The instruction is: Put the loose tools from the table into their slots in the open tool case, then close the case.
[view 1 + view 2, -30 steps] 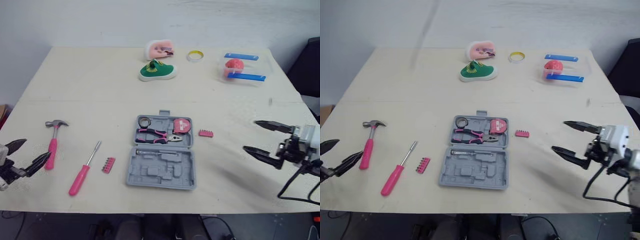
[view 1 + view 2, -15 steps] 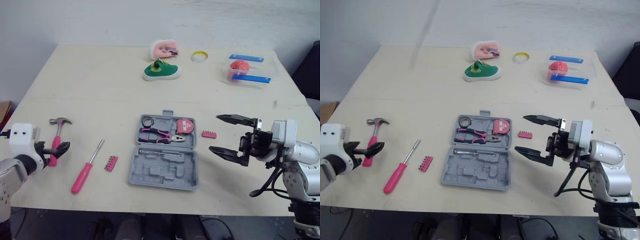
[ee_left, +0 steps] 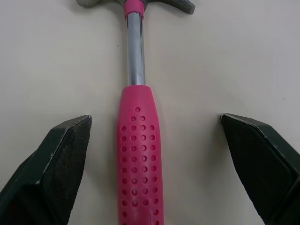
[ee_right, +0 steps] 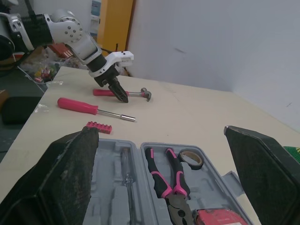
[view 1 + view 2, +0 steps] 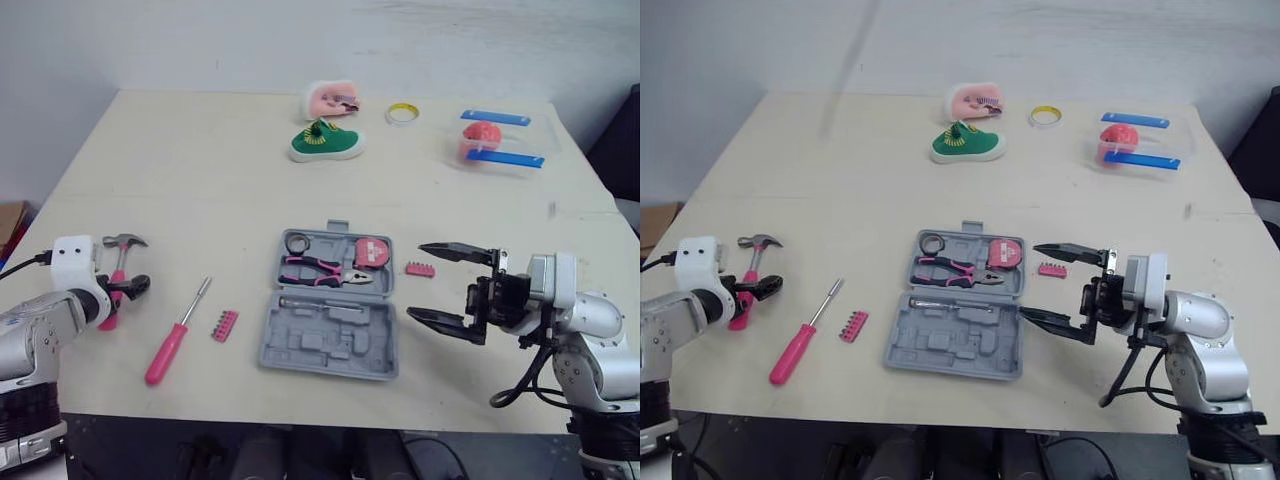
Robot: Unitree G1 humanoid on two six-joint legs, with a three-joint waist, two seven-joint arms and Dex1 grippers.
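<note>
- Tool case (image 5: 330,320): open, lying flat at the centre of the table (image 5: 200,180). The far half holds pliers (image 5: 320,270) and a tape measure (image 5: 366,251). The near half shows mostly vacant moulded recesses.
- Hammer (image 3: 138,154): loose, at 9 o'clock of the case and well apart from it. Head toward 12, pink grip toward 6.
- Screwdriver (image 5: 178,335) and bit strip (image 5: 221,325): loose, between hammer and case, about 8 to 9 o'clock.
- Second bit strip (image 5: 419,269): loose, just beside the case at 2 o'clock.
- Left gripper (image 3: 154,119): fingers spread, one on either side of the hammer's grip, neither touching it.
- Right gripper (image 5: 414,280): fingers spread wide and empty, at 3 o'clock of the case, near the second bit strip.
- Step in hand, by judgement: pick-up of the hammer. The next move calls for closing squarely on the pink grip. The hammer then needs lifting and carrying toward 3 o'clock to its matching recess.
</note>
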